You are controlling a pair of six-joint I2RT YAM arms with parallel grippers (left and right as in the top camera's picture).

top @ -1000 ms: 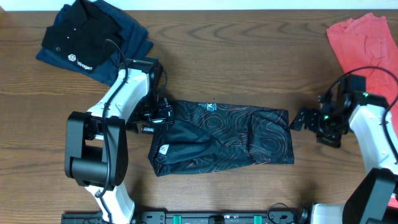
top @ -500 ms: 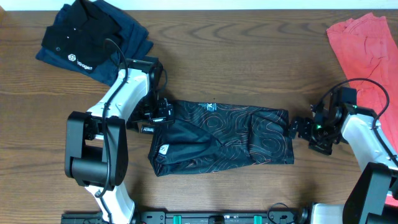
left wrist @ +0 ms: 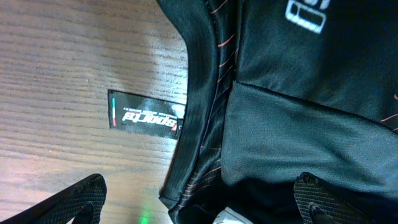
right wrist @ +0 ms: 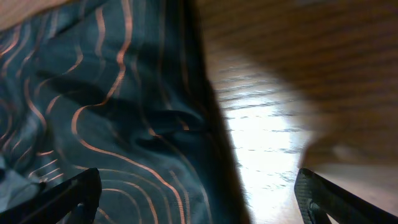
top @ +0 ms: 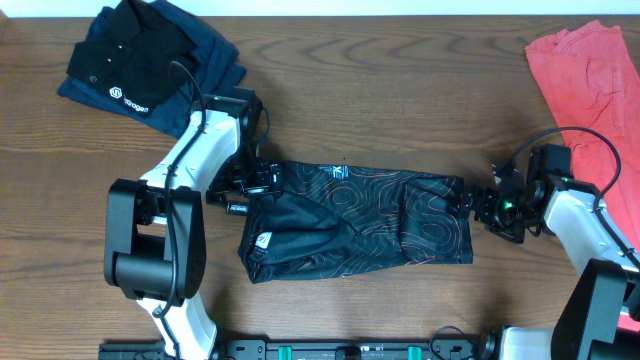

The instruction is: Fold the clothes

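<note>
Your left end effector (top: 260,187) and right end effector (top: 468,204) gape empty at the jersey (top: 360,222) ends; pinch both layers before lifting.

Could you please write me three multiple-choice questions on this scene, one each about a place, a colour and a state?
1. Where does the coral-red garment lie? A. far right corner of the table B. near left corner C. centre
2. What colour are the contour lines on the jersey? A. green B. orange C. blue
3. How do the left gripper and right gripper stand? A. both shut B. only left open C. both open
Answers: A, it shows top right overhead; B, orange curves cross the black fabric; C, each wrist view shows fingertips far apart.
</note>
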